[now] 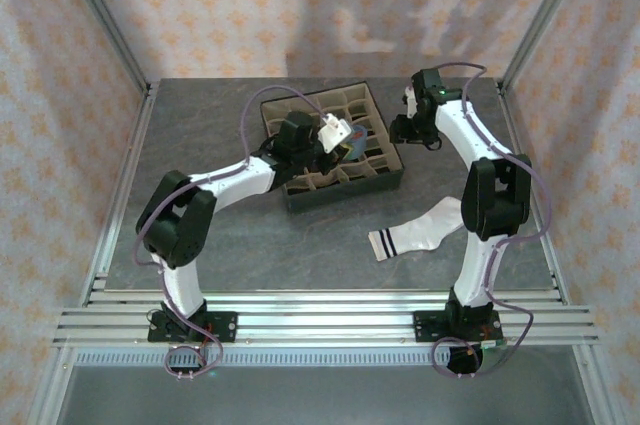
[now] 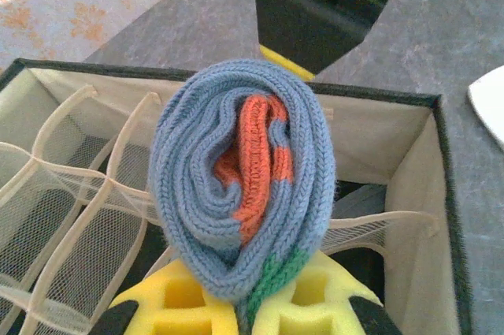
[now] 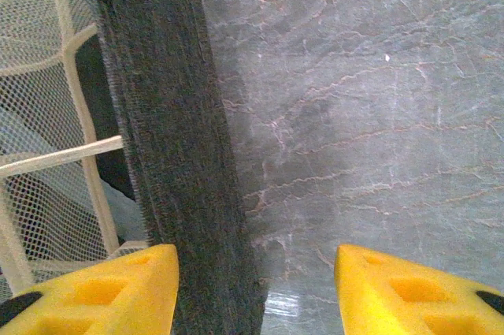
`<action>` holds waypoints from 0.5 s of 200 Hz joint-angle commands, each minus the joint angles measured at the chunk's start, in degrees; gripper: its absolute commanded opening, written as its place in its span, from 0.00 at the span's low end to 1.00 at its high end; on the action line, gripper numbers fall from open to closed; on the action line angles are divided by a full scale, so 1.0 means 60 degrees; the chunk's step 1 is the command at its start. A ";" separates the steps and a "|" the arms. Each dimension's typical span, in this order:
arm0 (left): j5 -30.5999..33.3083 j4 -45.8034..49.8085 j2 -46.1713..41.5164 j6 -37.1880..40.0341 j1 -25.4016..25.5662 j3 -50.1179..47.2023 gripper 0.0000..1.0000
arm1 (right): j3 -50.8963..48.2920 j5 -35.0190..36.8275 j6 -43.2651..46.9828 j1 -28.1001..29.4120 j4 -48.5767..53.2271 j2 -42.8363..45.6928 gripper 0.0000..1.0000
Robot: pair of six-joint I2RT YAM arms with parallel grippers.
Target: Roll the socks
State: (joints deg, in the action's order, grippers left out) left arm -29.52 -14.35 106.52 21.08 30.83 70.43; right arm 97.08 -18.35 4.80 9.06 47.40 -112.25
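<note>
Sock (image 2: pixel 244 185), rolled, hangs clamped in our left pincer (image 2: pixel 240 307) above the box (image 2: pixel 378 100) for stowing, we reckon; right pincer (image 3: pixel 256 292) gapes astride its wall (image 3: pixel 165 114).

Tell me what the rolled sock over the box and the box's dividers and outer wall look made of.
Rolled sock: chunky ribbed knit, matte, likely cotton or wool blend; loops of yarn show. Dividers: see-through beige mesh with fabric-tape edges. Outer wall: dark, felt-like woven fabric, fuzzy edge, maybe board-backed.

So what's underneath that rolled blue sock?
The divided box, net pockets showing beside it. The pocket straight below is covered by the sock, so its contents are hidden.
</note>
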 commanded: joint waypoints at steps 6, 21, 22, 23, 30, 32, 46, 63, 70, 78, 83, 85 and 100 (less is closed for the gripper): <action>-0.0031 -0.0101 0.0340 0.0491 -0.0015 0.0450 0.00 | 0.0176 -0.0281 -0.0141 0.0061 -0.0215 -0.0373 0.50; -0.0033 -0.0208 0.0407 0.0456 -0.0059 0.0419 0.00 | 0.0308 -0.0252 -0.0111 0.0064 -0.0198 -0.0519 0.48; -0.0032 -0.0212 0.0409 0.0456 -0.0057 0.0419 0.00 | 0.0311 -0.0252 -0.0111 0.0068 -0.0196 -0.0523 0.48; -0.0032 -0.0206 0.0410 0.0449 -0.0063 0.0419 0.00 | 0.0328 -0.0252 -0.0111 0.0070 -0.0195 -0.0539 0.48; -0.0032 -0.0227 0.0411 0.0453 -0.0073 0.0427 0.00 | 0.0417 -0.0235 -0.0086 0.0071 -0.0151 -0.0628 0.47; -0.0032 -0.0222 0.0411 0.0441 -0.0085 0.0414 0.00 | 0.0446 -0.0233 -0.0083 0.0072 -0.0136 -0.0654 0.47; -0.0006 -0.0296 0.0403 0.0398 -0.0136 0.0370 0.00 | 0.0579 -0.0209 -0.0053 0.0070 -0.0043 -0.0798 0.47; 0.0026 -0.0332 0.0410 0.0383 -0.0219 0.0284 0.00 | 0.0648 -0.0190 -0.0030 0.0066 -0.0011 -0.0883 0.47; 0.0021 -0.0386 0.0402 0.0378 -0.0252 0.0218 0.00 | 0.0661 -0.0164 -0.0021 0.0072 -0.0009 -0.0903 0.47; 0.0016 -0.0442 0.0410 0.0355 -0.0301 0.0109 0.00 | 0.0652 -0.0117 -0.0023 0.0065 -0.0004 -0.0920 0.46; 0.0000 -0.0471 0.0372 0.0340 -0.0329 0.0044 0.00 | 0.0658 -0.0094 -0.0005 0.0066 -0.0004 -0.0927 0.46; -0.0009 -0.0485 0.0361 0.0332 -0.0351 0.0011 0.00 | 0.0664 -0.0085 -0.0008 0.0060 0.0007 -0.0934 0.46; -0.0075 -0.0563 0.0205 0.0331 -0.0424 -0.0205 0.00 | 0.0672 -0.0052 0.0017 0.0072 0.0056 -0.0992 0.46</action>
State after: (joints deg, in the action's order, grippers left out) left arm -29.54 -14.90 109.06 22.61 29.39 70.96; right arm 100.40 -20.16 4.51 9.06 46.87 -115.96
